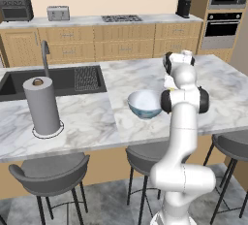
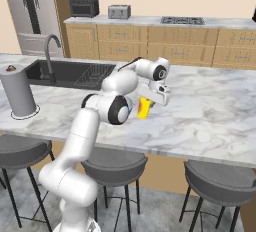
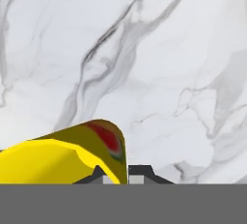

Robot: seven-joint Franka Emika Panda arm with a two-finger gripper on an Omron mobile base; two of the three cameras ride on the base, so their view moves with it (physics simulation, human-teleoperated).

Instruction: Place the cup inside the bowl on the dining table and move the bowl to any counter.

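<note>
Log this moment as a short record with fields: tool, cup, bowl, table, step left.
tool: shut on the cup's rim
cup: yellow with a red patch, on the dining table, under the hand
bowl: upright on the same marble top, near its front edge, nothing visible inside
counter: along the back wall, with hob and toaster
step left: cup not yet in the bowl; bowl not yet moved
</note>
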